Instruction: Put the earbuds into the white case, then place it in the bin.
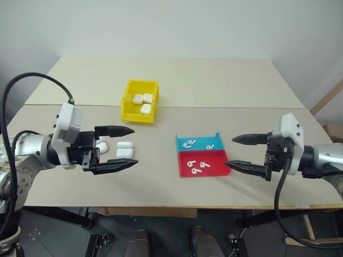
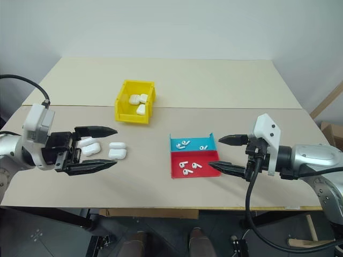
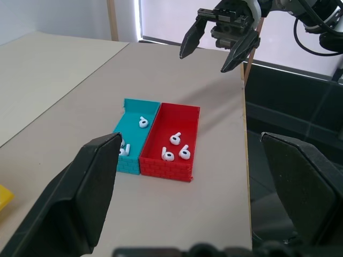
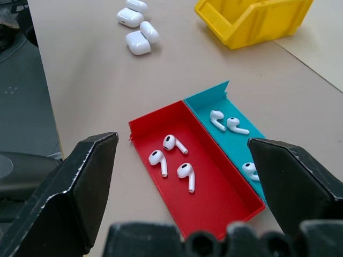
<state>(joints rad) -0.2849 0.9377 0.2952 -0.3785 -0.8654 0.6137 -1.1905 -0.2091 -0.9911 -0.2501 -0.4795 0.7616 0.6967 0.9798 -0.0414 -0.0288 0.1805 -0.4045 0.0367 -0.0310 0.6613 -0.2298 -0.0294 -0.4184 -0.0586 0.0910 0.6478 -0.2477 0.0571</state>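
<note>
Several white cases lie closed on the table at the left, right by my left gripper, which hovers open with nothing between its fingers. Three earbuds rest in the red tray, and three more earbuds lie in the blue tray joined to it. To the right of the trays my right gripper is open and empty, pointing toward them. The yellow bin stands farther back on the left with three white cases inside.
The tan table has a seam running across it behind the trays. Its front edge is close below both grippers. A wooden frame stands beyond the table's right side.
</note>
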